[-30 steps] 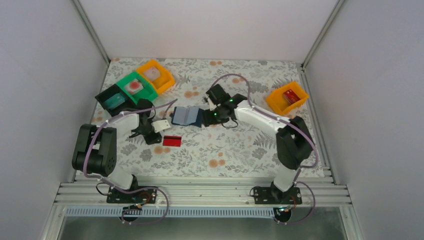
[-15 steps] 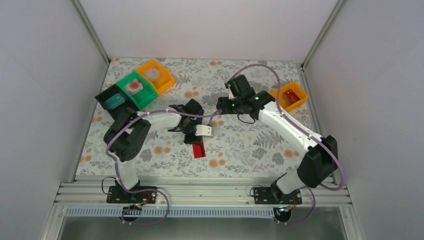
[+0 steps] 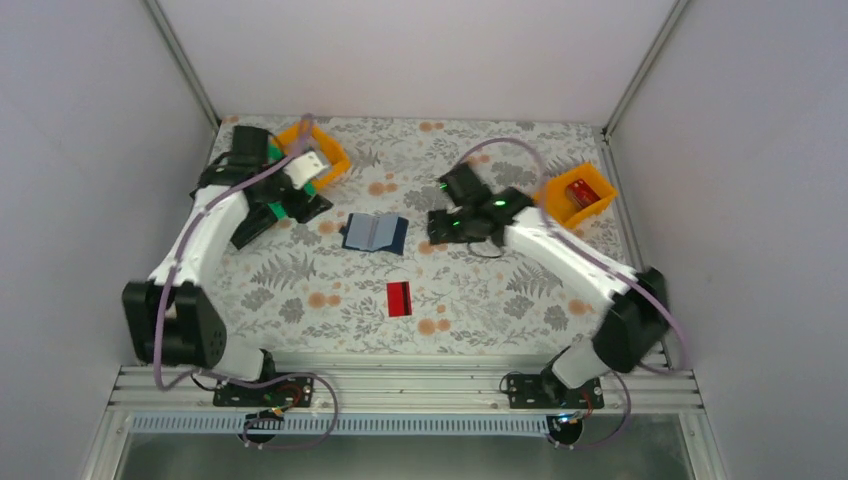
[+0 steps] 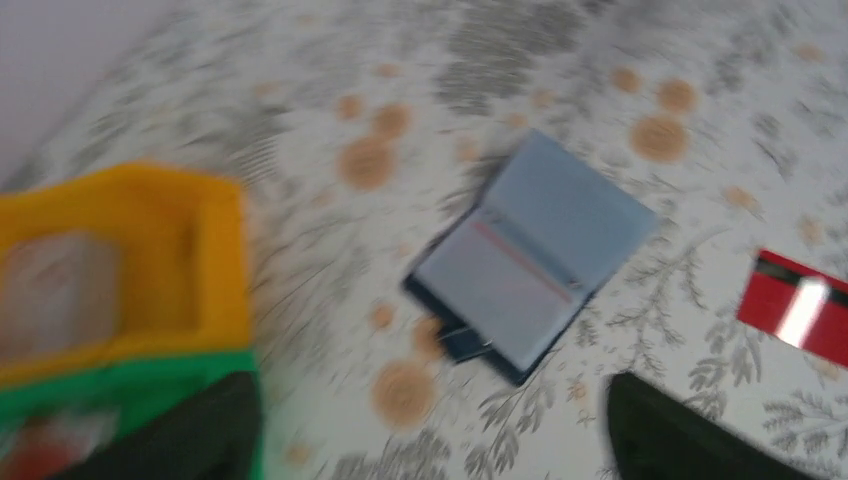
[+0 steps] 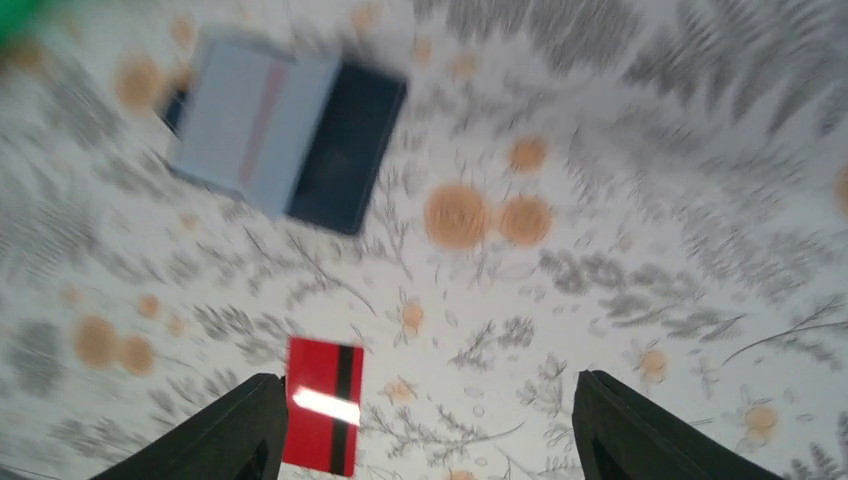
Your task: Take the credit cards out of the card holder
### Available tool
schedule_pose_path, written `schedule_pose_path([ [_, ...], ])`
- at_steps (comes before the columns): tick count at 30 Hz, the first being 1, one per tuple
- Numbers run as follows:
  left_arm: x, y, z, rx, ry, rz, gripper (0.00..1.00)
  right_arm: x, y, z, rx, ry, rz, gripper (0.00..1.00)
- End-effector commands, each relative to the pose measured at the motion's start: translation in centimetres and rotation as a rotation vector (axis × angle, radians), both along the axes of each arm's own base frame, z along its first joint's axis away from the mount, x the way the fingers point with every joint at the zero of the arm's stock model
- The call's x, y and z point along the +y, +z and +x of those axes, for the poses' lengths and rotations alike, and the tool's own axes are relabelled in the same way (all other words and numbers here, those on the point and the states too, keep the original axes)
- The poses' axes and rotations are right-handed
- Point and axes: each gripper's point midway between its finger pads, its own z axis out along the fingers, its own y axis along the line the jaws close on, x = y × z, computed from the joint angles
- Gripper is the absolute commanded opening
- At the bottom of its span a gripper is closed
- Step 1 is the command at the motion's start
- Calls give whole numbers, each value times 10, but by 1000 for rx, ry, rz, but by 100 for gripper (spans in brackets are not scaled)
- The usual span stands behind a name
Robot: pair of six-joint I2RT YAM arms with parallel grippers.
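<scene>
Though open, card holder [image 4: 530,255] blurred, its pocket contents indistinct.

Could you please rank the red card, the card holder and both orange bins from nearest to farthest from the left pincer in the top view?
From the left pincer:
1. left orange bin, just beside it, back left.
2. card holder, open at mid-table.
3. red card, centre, toward the front.
4. right orange bin, far right side.
</scene>
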Motion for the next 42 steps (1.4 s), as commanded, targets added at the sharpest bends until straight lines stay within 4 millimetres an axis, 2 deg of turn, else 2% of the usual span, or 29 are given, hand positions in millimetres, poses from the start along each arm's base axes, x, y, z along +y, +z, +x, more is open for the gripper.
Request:
schedule_pose_path([
  [1, 60, 29, 0, -78, 262, 7, 100, 36, -89, -47, 220, 73, -291, 78],
  [3, 79, 55, 12, -160, 368, -21, 100, 64, -109, -62, 265, 130, -297, 85],
  [5, 86, 83, 23, -228, 438, -71, 100, 87, -126, -77, 318, 176, -293, 90],
  [7, 93, 118, 37, -296, 522, -164, 100, 98, -140, -86, 343, 189, -313, 95],
  [10, 115, 167, 51, -355, 733, -289, 100, 111, -154, -90, 368, 199, -341, 98],
  [12, 119, 176, 52, -347, 795, -372, 100, 118, -163, -87, 361, 195, -381, 97],
  [15, 110, 168, 51, -284, 776, -443, 100, 117, -179, -90, 380, 182, -425, 89],
  [17, 109, 156, 53, -242, 780, -437, 100, 106, -188, -99, 416, 164, -450, 81],
  [19, 115, 148, 56, -233, 815, -410, 100, 101, -194, -111, 446, 175, -401, 76],
  [21, 120, 149, 58, -245, 837, -393, 100, 88, -200, -118, 470, 161, -370, 73],
  [24, 122, 154, 56, -255, 844, -387, 100, 65, -210, -118, 488, 133, -435, 71],
  [28, 127, 160, 55, -278, 863, -364, 100, 18, -216, -107, 498, 23, -537, 69],
  [33, 127, 156, 58, -269, 860, -355, 100, -15, -210, -76, 447, -86, -432, 60],
  [36, 127, 152, 59, -257, 860, -352, 100, -33, -209, -65, 446, -131, -384, 58],
  [40, 129, 150, 61, -253, 871, -341, 100, -90, -215, -57, 450, -293, -416, 57],
  [42, 130, 150, 61, -253, 872, -340, 100, -112, -216, -52, 445, -355, -410, 57],
])
